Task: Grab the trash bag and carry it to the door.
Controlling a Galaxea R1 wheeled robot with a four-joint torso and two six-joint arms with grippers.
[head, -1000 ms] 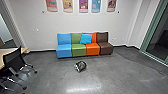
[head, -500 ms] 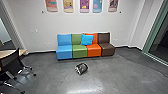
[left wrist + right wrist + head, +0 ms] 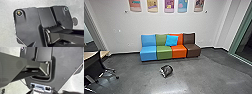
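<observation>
A dark trash bag [image 3: 166,71] lies on the grey floor in the head view, a little in front of the row of coloured seats. Its left end shows some white. Nothing touches the bag. Both wrist views show the robot's own base plate and jointed bar above the floor. I cannot make out how either gripper stands.
Behind the bag, a row of blue, green, orange and brown seats [image 3: 164,52] stands against the wall, with a blue cushion [image 3: 172,40] on it. At the left are a black office chair [image 3: 95,67] and a table [image 3: 102,53]. A glass partition [image 3: 245,45] runs along the right.
The head camera has moved closer to the seats and the bag, so both show slightly larger, and the bag shows lower. The bag itself lies as before.
</observation>
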